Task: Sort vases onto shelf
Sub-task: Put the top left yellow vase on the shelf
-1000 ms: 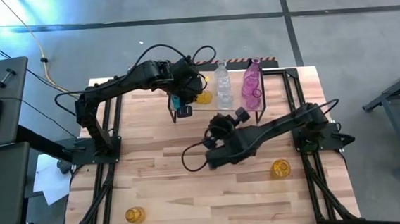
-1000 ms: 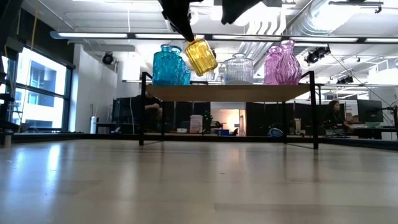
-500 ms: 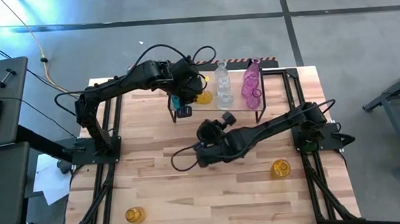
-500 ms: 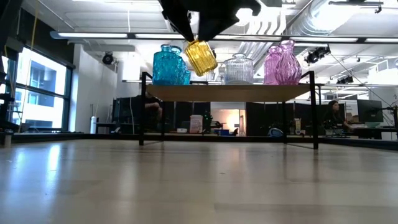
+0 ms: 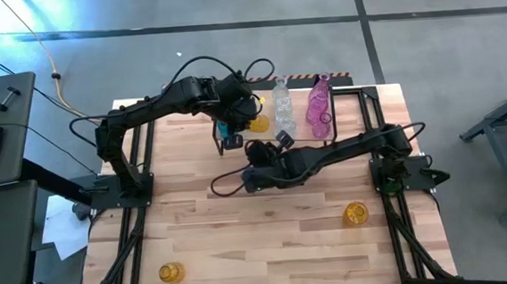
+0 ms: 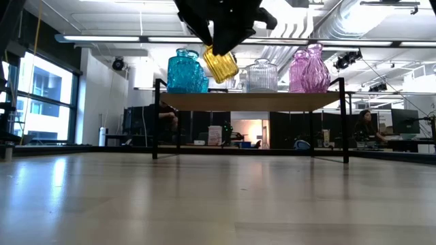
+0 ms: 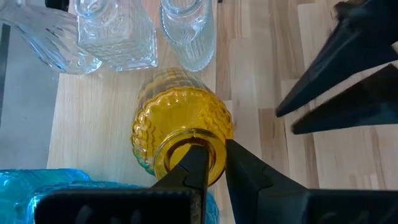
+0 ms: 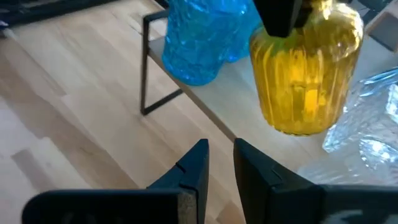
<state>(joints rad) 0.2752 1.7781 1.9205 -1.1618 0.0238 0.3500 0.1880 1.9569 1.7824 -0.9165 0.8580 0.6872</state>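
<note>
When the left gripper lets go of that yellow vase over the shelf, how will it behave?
Probably tippy: the yellow vase hangs tilted, pinched by its rim in the left gripper, above the shelf. Its ribbed glass likely slips and chips easily. Teal vases and clear vases crowd it, so a wobble may knock them.

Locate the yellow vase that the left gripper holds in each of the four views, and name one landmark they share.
High view: yellow vase over the shelf, by the left gripper.
Low view: upper centre, tilted above the shelf, beside the teal vase.
Left wrist view: centre, rim pinched.
Right wrist view: upper right.
Shared landmark: the teal vase.
</note>
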